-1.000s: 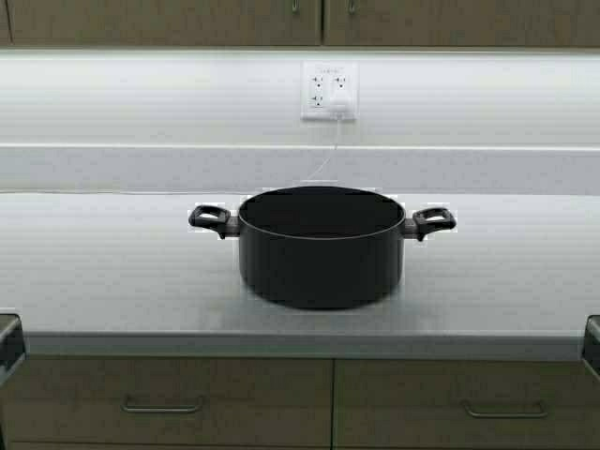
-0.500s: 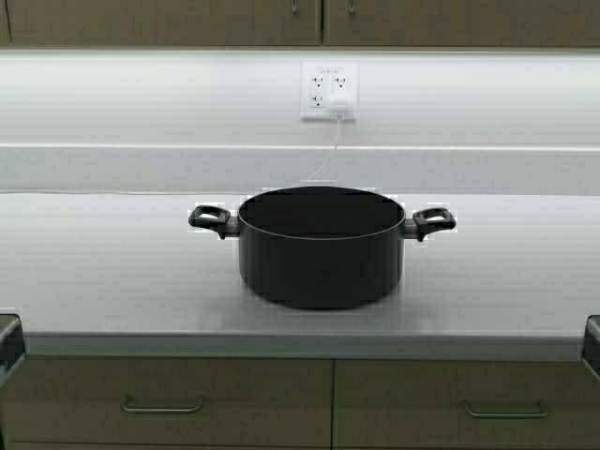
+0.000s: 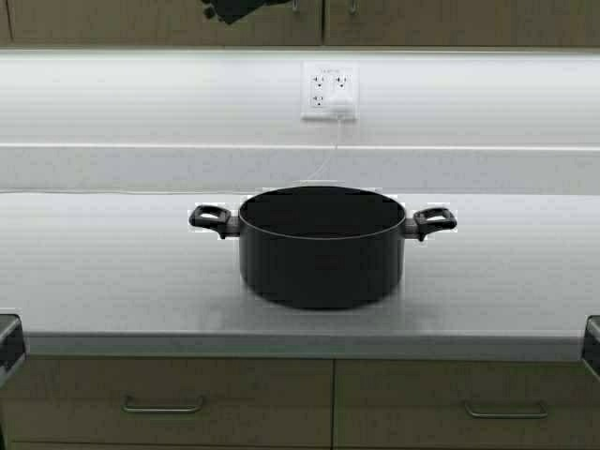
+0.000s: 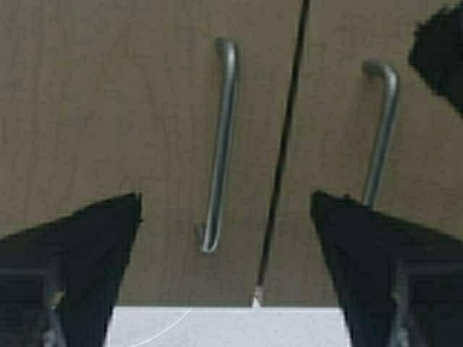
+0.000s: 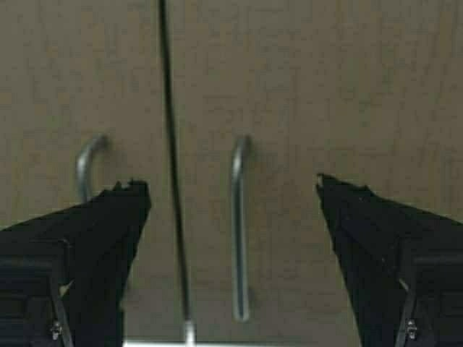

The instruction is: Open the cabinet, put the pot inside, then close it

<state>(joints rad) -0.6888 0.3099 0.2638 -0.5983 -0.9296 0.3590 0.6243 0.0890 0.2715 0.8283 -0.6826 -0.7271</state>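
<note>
The black pot (image 3: 322, 246) stands upright on the white counter (image 3: 103, 272), both loop handles free. The cabinet (image 3: 141, 23) shows only its lower edge along the top of the high view, doors shut. My left gripper (image 3: 234, 9) is up in front of the left door. In the left wrist view it (image 4: 226, 238) is open, with the left door's handle (image 4: 221, 144) between its fingers and not touched. My right gripper (image 5: 233, 217) is open before the right door's handle (image 5: 240, 224), apart from it. It is out of the high view.
A wall socket (image 3: 329, 91) with a white cable sits behind the pot. Base cabinet drawers (image 3: 164, 403) with horizontal handles lie below the counter's front edge. A dark shape (image 4: 441, 50) shows beside the right door's handle (image 4: 380, 130) in the left wrist view.
A dark part of my left gripper has come into view at the top of the high view, before the left cabinet door. The pot has not moved.
</note>
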